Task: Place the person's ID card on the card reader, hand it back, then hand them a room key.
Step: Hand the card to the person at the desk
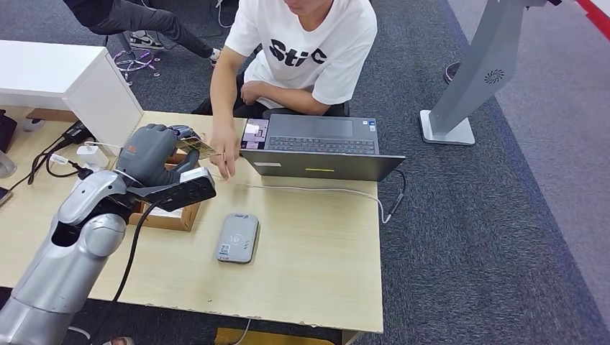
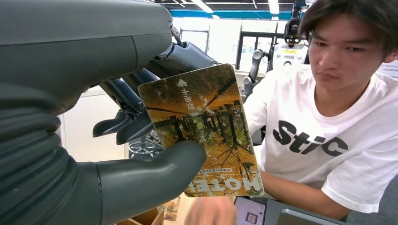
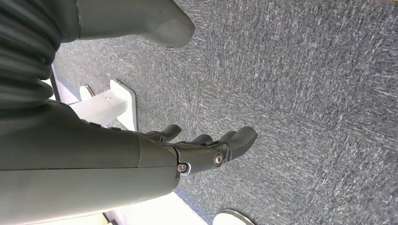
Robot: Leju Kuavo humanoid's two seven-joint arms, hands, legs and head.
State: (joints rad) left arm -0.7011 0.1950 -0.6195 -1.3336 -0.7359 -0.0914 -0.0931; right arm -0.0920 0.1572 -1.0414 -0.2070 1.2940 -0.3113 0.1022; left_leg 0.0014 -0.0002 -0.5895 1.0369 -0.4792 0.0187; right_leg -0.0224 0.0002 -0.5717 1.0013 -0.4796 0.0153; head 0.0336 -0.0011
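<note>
Left hand [image 1: 147, 153]: thumb and fingers pinch hotel room key card [image 2: 204, 129], raised over desk toward person's hand [image 1: 225, 152]; card reader [image 1: 238, 237] bare, so ID step judged done; key handover pending; right hand [image 3: 206, 150]: hanging, fingers loosely apart, holding nothing.

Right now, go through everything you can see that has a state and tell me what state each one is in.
left hand: raised over the table, pinching the room key card
room key card: held up toward the person, whose hand is at its edge
right hand: hanging over the carpet, holding nothing, fingers loosely extended
card reader: flat on the table, nothing on it
laptop: open, its back toward the robot
</note>
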